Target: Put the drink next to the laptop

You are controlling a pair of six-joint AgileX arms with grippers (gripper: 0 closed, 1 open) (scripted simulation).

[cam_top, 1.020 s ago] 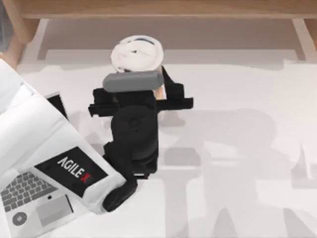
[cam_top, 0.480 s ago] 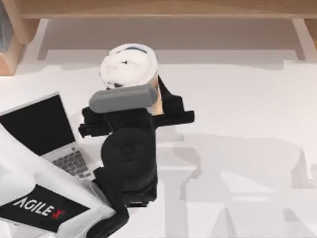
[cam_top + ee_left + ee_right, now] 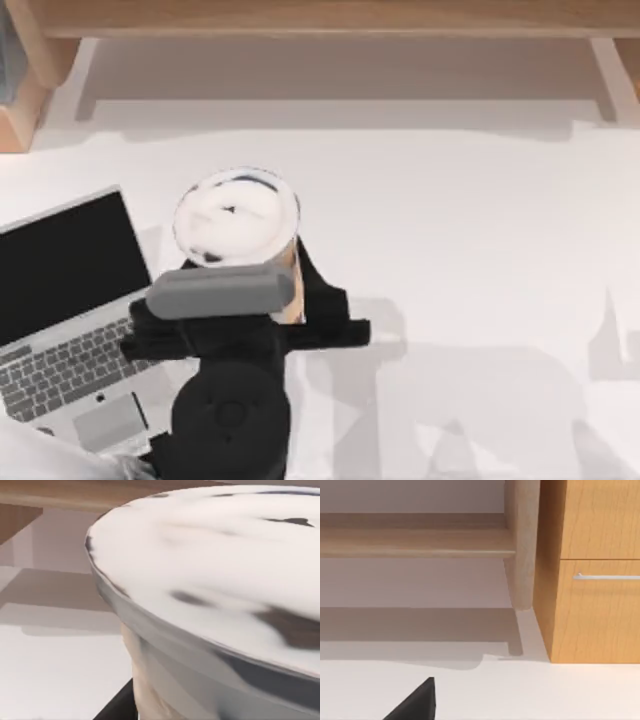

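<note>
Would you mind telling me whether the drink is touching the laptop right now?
Apart. In the top view a strip of white table separates the drink, held by the left gripper, from the laptop.

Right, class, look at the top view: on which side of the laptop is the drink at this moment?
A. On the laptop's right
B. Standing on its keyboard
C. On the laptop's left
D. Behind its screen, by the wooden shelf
A: the drink, with the left gripper shut on it, shows just right of the laptop, whose screen and keyboard lie at the table's left side.
</note>
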